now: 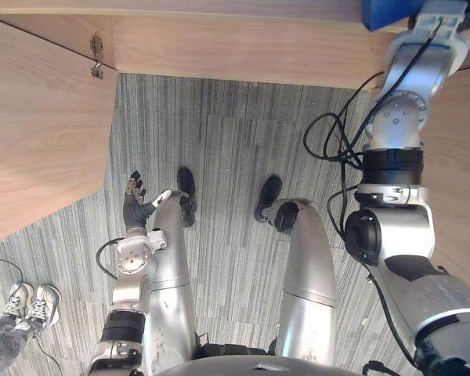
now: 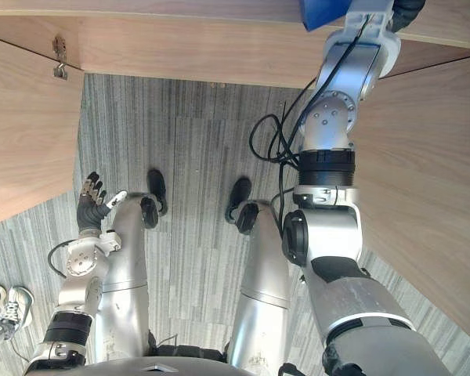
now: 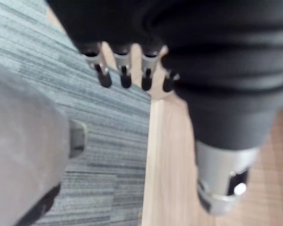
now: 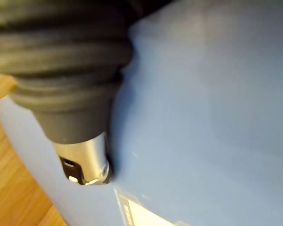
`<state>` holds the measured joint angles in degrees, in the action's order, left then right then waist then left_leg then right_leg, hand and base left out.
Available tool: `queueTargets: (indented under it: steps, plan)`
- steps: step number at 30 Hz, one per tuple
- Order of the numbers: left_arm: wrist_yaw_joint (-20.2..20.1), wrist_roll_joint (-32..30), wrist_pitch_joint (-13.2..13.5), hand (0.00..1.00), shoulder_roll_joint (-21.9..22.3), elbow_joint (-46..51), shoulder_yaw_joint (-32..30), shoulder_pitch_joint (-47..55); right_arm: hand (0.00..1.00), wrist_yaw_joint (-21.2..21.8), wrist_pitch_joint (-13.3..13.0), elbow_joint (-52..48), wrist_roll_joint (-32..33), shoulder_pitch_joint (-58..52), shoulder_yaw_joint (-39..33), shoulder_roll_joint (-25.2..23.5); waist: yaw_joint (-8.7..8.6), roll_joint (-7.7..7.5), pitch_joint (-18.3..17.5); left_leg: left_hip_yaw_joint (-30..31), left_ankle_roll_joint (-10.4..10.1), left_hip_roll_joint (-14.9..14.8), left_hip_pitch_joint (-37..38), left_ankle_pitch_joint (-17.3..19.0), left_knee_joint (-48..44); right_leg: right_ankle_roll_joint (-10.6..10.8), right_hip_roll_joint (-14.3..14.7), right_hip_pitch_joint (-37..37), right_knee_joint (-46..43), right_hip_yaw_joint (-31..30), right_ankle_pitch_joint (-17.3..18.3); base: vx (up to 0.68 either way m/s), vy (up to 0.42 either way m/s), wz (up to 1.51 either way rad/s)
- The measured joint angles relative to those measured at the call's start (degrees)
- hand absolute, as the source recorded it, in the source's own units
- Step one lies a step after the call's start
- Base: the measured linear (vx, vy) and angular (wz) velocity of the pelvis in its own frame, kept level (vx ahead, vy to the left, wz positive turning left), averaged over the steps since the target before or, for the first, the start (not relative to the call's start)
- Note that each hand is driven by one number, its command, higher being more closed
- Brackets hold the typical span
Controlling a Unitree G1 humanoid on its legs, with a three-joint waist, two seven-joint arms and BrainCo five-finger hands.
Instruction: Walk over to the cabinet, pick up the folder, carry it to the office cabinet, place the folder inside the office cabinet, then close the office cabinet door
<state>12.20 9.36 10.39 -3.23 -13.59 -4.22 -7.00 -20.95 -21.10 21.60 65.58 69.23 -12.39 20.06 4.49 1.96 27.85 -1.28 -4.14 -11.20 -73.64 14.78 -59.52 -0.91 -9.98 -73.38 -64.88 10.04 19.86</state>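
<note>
Holds right hand [image 4: 66, 80] up against the blue folder [image 1: 384, 12] at the cabinet [image 1: 258, 47], touching its face. Cannot tell the grip, hidden behind the folder and cropped at the top of the eye views. Catches the folder there as one blue corner; whether inside the cabinet, unclear. Hangs left hand [image 1: 133, 200] low over the carpet [image 1: 219, 141] near the open door [image 1: 31, 125], fingers [image 3: 125, 77] straight, slightly apart, holding nothing. Crops a person's shoes [image 1: 31, 301] at the carpet's lower left.
</note>
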Motion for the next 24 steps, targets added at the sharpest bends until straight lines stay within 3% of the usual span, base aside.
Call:
queueTargets:
  steps: [12, 24]
  plan:
    - [-0.06, 1.67, 0.04, 0.00, -0.09, 0.47, 0.41, 0.00, 0.00, -0.77, 0.11, 3.37, 2.02, 3.66, 1.40, 5.64, 0.01, 0.00, -0.04, 1.24, -0.69, 0.31, -0.40, -2.87, 2.91, -1.80, -0.15, -0.10, 1.44, 1.85, -1.10, -0.03, -0.012, 0.05]
    - [-0.08, 1.72, -0.09, 0.00, -0.14, 0.58, 0.30, 0.00, 0.00, -0.75, 1.33, 4.72, 2.51, 4.34, 3.23, 6.56, -0.14, 0.01, -0.05, 1.27, -0.90, 0.17, -0.47, -3.60, 3.47, -2.34, 0.00, -0.42, 1.45, 1.97, -1.42, 0.00, 0.000, 0.00]
